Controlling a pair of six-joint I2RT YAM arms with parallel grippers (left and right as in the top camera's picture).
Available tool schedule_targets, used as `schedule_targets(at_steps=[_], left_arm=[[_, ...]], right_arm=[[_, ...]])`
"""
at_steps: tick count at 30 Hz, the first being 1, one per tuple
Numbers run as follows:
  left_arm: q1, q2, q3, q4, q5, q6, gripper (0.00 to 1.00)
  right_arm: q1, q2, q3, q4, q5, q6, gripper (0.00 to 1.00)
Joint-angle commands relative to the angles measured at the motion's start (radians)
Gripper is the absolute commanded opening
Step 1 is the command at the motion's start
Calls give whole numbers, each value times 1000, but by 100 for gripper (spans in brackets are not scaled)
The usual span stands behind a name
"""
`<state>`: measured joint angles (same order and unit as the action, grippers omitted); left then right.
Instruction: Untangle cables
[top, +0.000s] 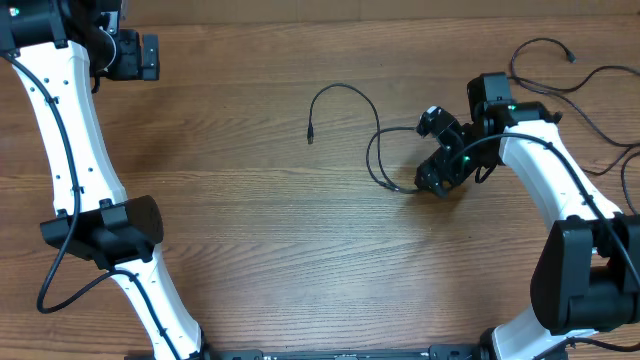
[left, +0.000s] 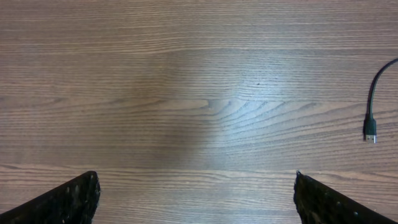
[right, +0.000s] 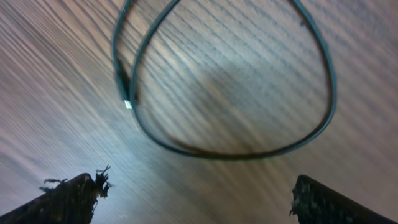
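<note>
Left claw, jaws wide and empty, well left of the looped cable on the counter; right claw, equally wide and empty, at its loop; further cables beyond.

- Wood-grain table fills the view, grain running left to right; which edge or corner is nearest cannot be told.
- Pale glare patch mid-table.
- Left gripper: jaws spread wide, nothing between them, only bare wood.
- Only the dark tips of the fingers show, one in each bottom corner of the frame.
- One thin black cable at far right, curving down onto the table.
- Its plug lies flat on the wood, well apart from both fingertips.
</note>
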<state>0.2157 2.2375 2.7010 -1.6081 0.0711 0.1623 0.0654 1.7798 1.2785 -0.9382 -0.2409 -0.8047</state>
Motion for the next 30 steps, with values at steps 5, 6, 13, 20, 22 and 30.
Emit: schedule_targets(at_steps=[5,6,13,20,22,30], left_arm=[[-7,15,4,0,7,-6,100],[-7,15,4,0,7,-6,99],[-7,15,4,0,7,-6,99],[-7,15,4,0,7,-6,100],[-7,15,4,0,7,-6,99],[-7,15,4,0,7,-6,100]], right_arm=[[0,21,-29,127,-32,-219,99],[0,26,-29,129,-53,-244,99],[2,96,-29,126,-127,-283,99],[5,155,-29,126,-128,-282,99],[6,163,-29,126,-128,-283,99],[45,171,-50,126,-127,-297,98]])
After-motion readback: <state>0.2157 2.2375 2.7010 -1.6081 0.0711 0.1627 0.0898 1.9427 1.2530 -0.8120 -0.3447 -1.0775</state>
